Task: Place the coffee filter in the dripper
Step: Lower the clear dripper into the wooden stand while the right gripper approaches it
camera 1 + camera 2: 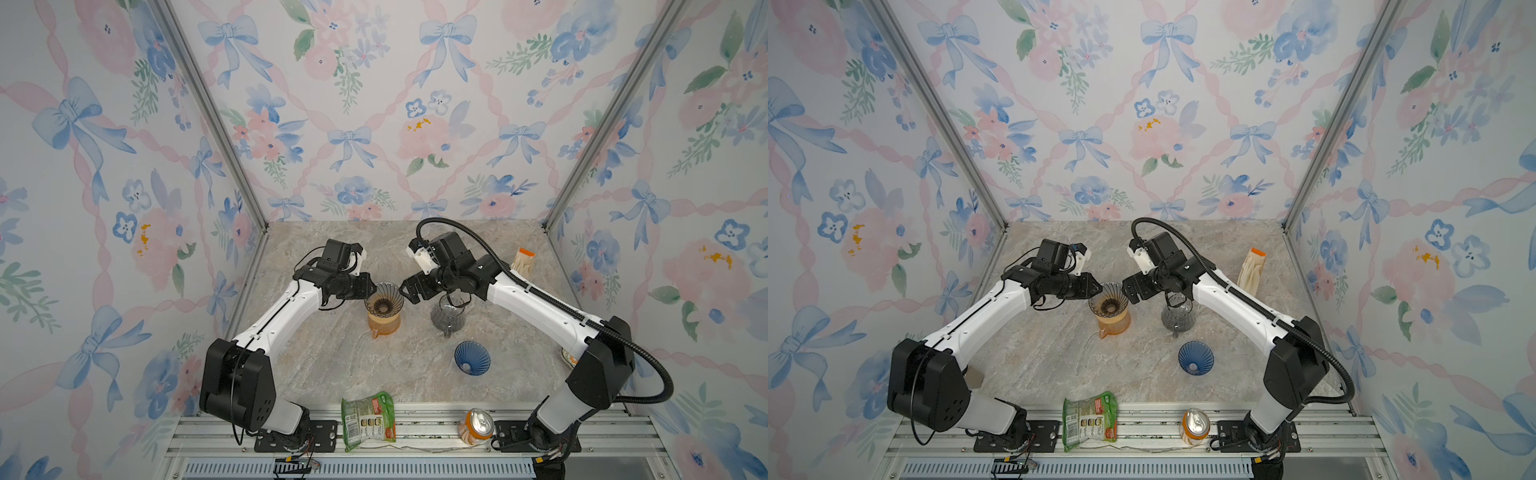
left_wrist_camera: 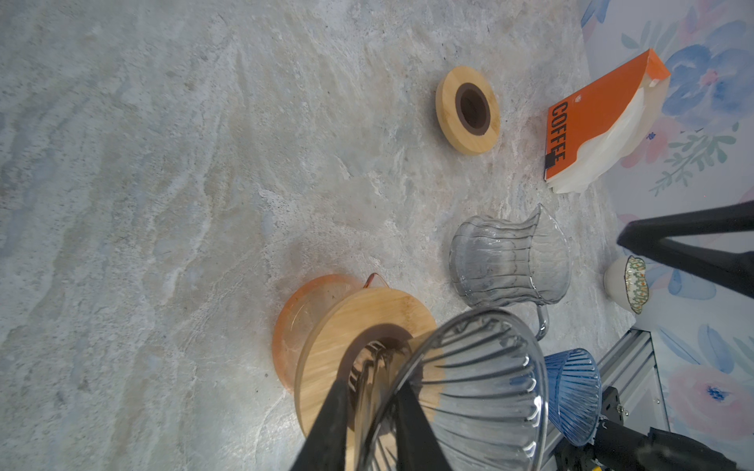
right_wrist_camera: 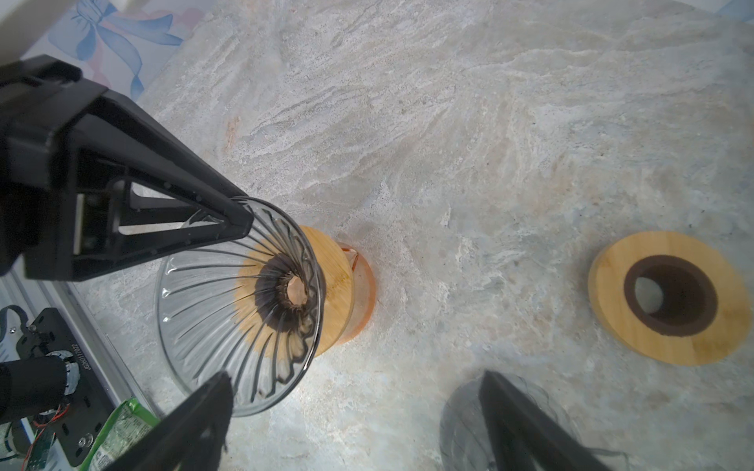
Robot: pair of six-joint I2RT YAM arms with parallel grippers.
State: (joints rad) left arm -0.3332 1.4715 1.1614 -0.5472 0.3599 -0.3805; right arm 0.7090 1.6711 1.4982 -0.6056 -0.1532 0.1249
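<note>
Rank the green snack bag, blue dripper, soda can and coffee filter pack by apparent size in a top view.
1. Green snack bag: clearly largest.
2. Blue dripper and soda can: look about alike, so no ranking between them.
3. Coffee filter pack: smallest, though it stands farthest back, which may shrink it.

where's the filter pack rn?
Back right of the table in both top views: the filter pack sits by the right-hand wall, behind the grey glass carafe and apart from it.
</note>
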